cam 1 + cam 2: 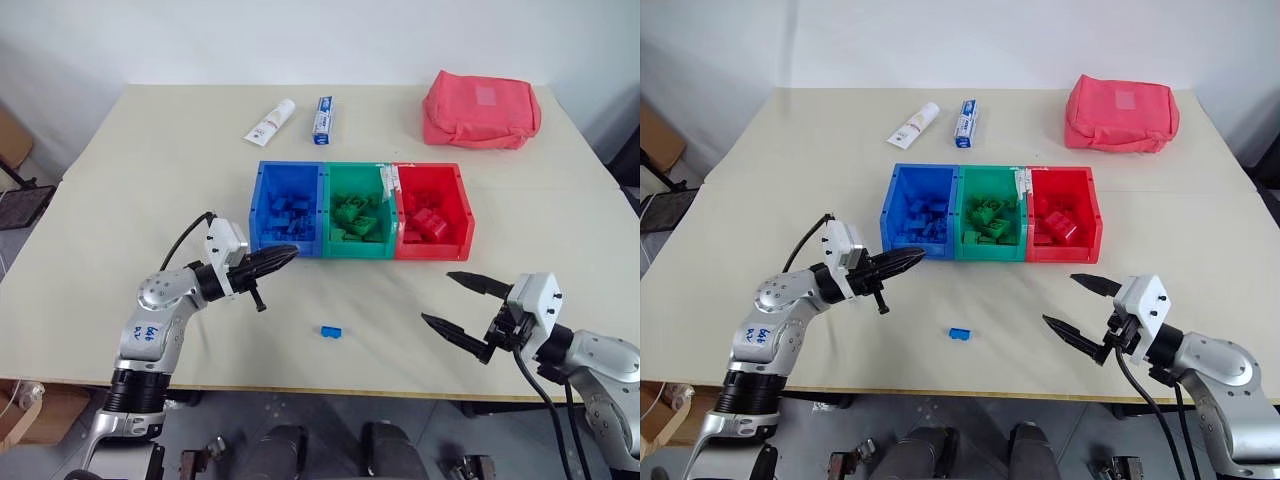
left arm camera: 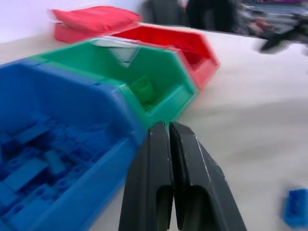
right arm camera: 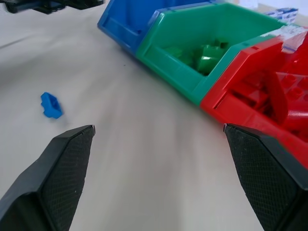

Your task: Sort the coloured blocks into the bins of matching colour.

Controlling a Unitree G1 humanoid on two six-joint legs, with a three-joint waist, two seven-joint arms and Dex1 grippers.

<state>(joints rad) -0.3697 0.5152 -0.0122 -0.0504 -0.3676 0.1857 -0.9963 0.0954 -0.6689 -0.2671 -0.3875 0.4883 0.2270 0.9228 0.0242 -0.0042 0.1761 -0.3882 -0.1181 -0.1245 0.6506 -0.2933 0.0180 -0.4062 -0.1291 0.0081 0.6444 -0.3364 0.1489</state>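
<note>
Blue block between both grippers

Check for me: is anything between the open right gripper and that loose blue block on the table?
Nothing visible. Bare table lies between the right gripper and the blue block; the bins sit farther back.

Lone blue brick on table, beside joined bins.
</note>
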